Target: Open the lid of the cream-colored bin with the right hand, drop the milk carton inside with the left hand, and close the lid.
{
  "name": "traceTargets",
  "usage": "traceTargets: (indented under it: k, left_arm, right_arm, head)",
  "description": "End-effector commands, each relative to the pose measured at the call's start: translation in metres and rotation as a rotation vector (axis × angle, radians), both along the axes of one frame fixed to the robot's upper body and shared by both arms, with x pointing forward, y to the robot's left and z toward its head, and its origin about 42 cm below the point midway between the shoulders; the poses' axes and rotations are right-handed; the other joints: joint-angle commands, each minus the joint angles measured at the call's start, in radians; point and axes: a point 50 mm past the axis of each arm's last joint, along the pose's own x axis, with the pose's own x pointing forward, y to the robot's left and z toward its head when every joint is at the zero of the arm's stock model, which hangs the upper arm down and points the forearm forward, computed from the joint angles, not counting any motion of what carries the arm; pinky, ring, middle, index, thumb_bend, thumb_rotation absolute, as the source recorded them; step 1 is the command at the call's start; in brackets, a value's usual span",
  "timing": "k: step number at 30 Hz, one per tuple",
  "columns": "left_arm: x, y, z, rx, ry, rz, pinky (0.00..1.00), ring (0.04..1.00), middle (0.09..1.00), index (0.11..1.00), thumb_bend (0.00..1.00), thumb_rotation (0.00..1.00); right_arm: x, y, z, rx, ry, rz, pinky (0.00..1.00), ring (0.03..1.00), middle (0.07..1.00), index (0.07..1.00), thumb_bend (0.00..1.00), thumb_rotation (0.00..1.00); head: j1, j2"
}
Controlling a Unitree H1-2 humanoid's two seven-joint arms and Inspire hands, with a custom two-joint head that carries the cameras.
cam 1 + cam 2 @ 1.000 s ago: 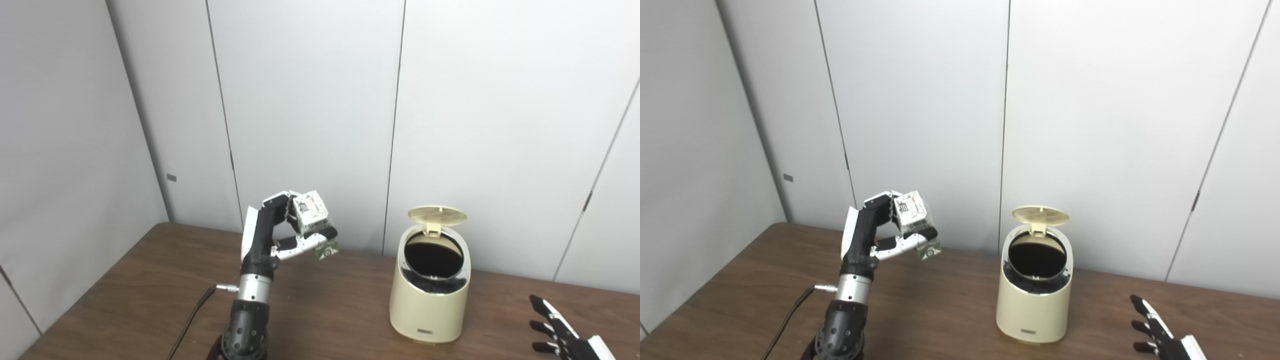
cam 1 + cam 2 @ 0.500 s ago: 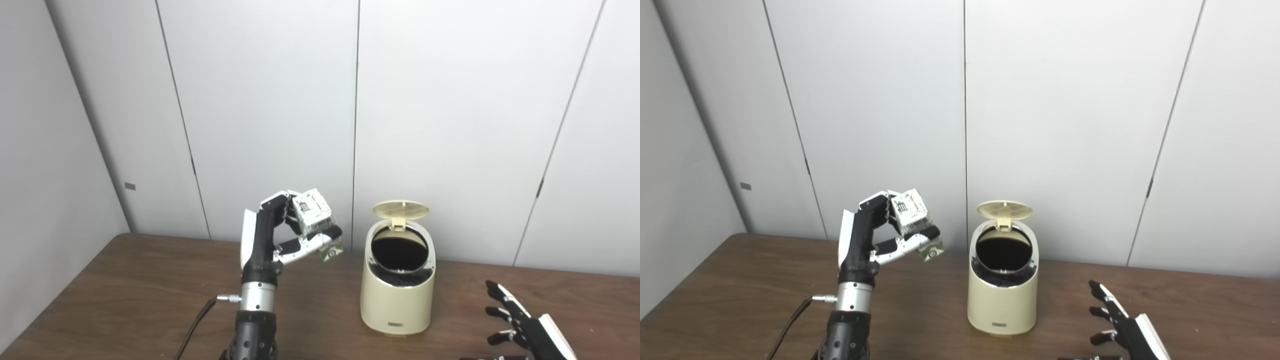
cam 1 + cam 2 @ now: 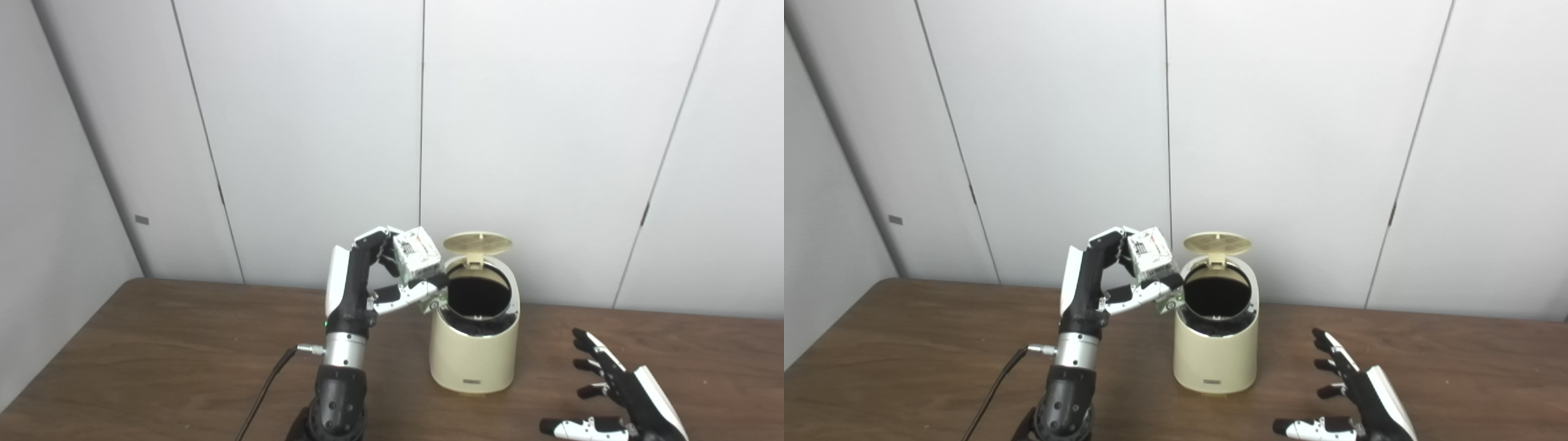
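Note:
The cream-colored bin [image 3: 473, 355] stands on the brown table [image 3: 153, 355] with its round lid [image 3: 477, 243] flipped up at the back and its dark opening showing. My left hand [image 3: 392, 275] is shut on the white milk carton [image 3: 416, 256], held up at the bin's upper left rim, level with the opening. My right hand [image 3: 618, 398] is open with fingers spread, low over the table to the right of the bin, apart from it.
A black cable [image 3: 269, 386] runs from my left wrist down to the table's front edge. Grey wall panels [image 3: 306, 122] stand close behind the table.
The camera has shifted. My left hand has carried the carton to the right, from well left of the bin to its rim. The right hand has come further into view, still open.

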Motion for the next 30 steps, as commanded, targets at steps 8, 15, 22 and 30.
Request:
traceTargets:
  k: [8, 15, 22, 30]
  left_arm:
    - [0.017, -0.024, 0.029, -0.036, -0.133, -0.070, 0.35, 0.418, 0.467, 0.503, 0.52, 0.00]
    - [0.019, -0.032, 0.032, -0.037, -0.137, -0.085, 0.34, 0.418, 0.466, 0.503, 0.52, 0.00]
    - [0.022, -0.039, 0.034, -0.040, -0.136, -0.093, 0.34, 0.420, 0.467, 0.503, 0.52, 0.00]
    - [0.026, -0.053, 0.028, -0.064, -0.127, -0.070, 0.33, 0.414, 0.466, 0.504, 0.52, 0.00]
  right_arm:
    - [0.006, 0.008, 0.020, -0.015, -0.093, -0.004, 0.66, 0.830, 0.909, 0.919, 0.80, 0.19]
    - [0.007, 0.008, 0.018, -0.023, -0.102, 0.000, 0.64, 0.817, 0.900, 0.916, 0.80, 0.20]
    - [0.007, 0.010, 0.021, -0.025, -0.094, -0.003, 0.67, 0.827, 0.900, 0.916, 0.80, 0.21]
    - [0.004, 0.011, 0.022, -0.021, -0.086, -0.011, 0.66, 0.831, 0.902, 0.918, 0.81, 0.21]
  head:
    - [-0.031, 0.003]
    - [-0.044, 0.007]
    - [-0.051, 0.008]
    - [-0.061, 0.014]
